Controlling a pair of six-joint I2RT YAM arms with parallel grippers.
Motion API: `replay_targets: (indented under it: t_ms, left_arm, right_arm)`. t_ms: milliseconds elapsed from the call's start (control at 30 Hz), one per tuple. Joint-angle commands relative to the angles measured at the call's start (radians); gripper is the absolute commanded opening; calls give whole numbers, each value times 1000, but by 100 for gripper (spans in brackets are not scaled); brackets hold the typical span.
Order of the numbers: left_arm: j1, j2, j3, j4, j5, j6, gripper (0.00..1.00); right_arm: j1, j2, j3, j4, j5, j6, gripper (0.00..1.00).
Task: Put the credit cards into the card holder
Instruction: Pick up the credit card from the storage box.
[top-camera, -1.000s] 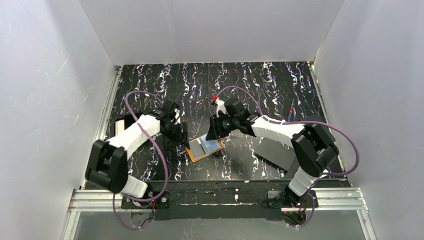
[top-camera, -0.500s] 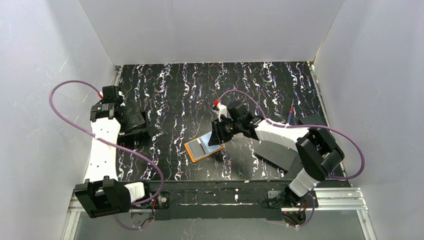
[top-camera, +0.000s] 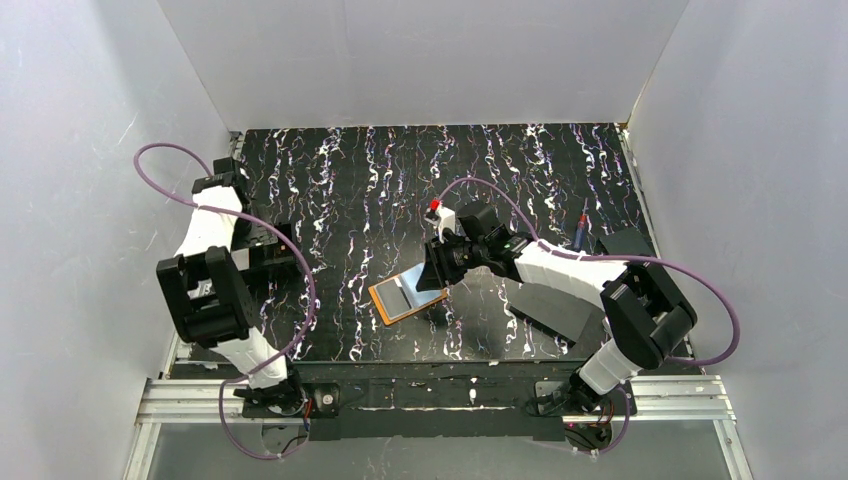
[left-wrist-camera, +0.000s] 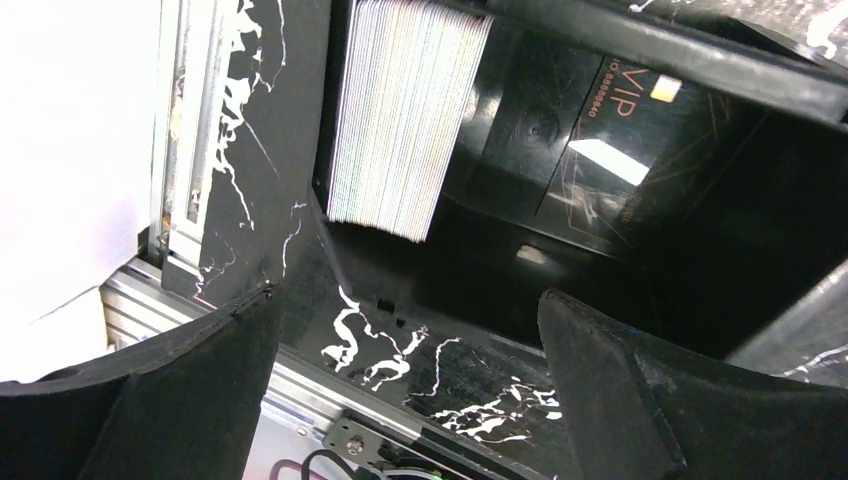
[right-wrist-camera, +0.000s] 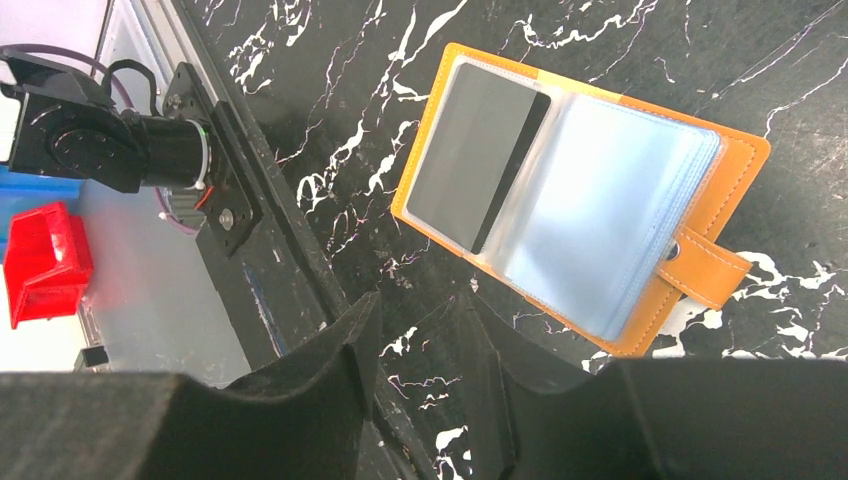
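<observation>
Above the cards the left gripper gapes empty, the right gripper half-open by the card holder.

Orange card holder open on the black marbled surface, right arm's fingers just beside it.

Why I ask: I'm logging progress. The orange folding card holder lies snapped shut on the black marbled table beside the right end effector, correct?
No. The orange folding card holder lies open, not snapped shut: the right wrist view shows its clear sleeves, one holding a dark card. The rest holds: it is on the black marbled table beside the right end effector.
</observation>
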Motion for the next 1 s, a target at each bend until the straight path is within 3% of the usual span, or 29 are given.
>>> replay_targets:
  t_ms: [0,167,500,967]
  left_arm:
    - [4,53,64,-1,-50,45,98]
    - [10,103,47,44,-76,30,98]
    - [24,164,24,93,-89,14,88]
    - [26,170,11,103,-143,8,62]
  right_arm:
    - [-3,-38,-12,37,-5,-16,43]
    - [-3,-40,-14,35,-5,-19,43]
    - [-3,-43,-12,25,7,-29,43]
    - [-3,-41,-11,21,13,-33,43]
